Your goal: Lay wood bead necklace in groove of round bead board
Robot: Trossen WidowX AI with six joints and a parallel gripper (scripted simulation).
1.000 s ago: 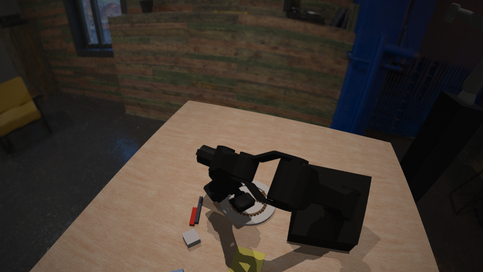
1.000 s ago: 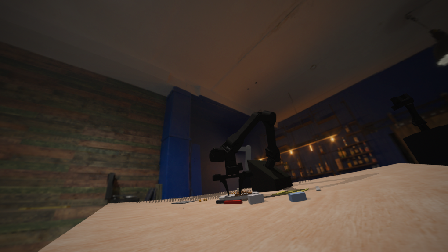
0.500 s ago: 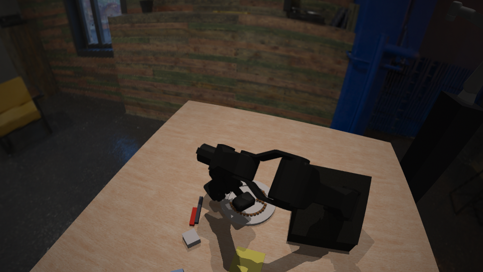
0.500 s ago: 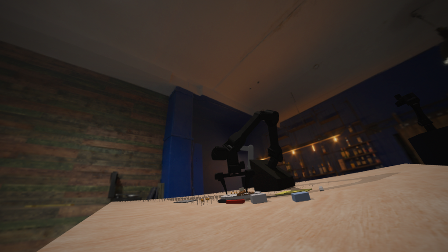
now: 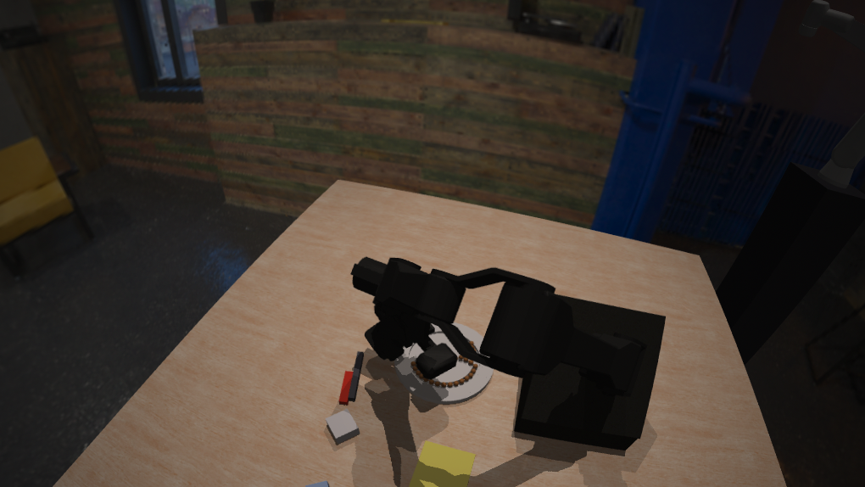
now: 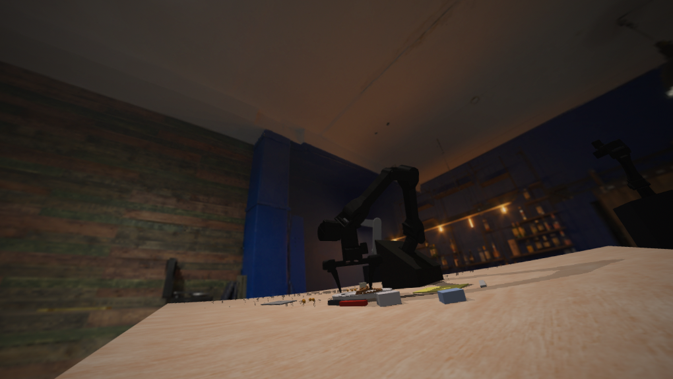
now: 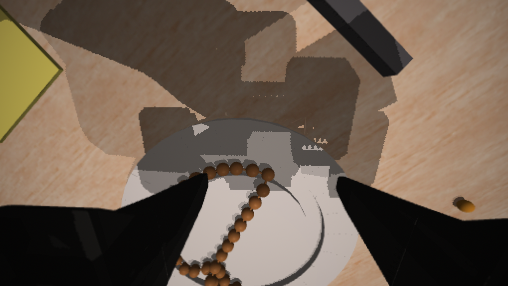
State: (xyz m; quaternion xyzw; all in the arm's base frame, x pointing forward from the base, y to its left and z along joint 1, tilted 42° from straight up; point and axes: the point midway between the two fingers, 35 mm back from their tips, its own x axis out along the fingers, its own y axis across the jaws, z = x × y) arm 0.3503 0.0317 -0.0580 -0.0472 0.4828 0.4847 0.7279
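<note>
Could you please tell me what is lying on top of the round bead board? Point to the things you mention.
The wood bead necklace (image 5: pixel 449 384) (image 7: pixel 240 225) lies on the board (image 5: pixel 478 385) (image 7: pixel 280 240); the gripper's fingers cover part of it.

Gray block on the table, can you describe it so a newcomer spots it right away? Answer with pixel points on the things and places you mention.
Find the round board (image 5: pixel 481 383) under the arm. Past the red-and-black marker (image 5: pixel 346 387) sits the squat light gray block (image 5: pixel 342 425) (image 6: pixel 388 298); its similar neighbor (image 6: pixel 451 296) is blue.

Beads between open hand's fingers
</note>
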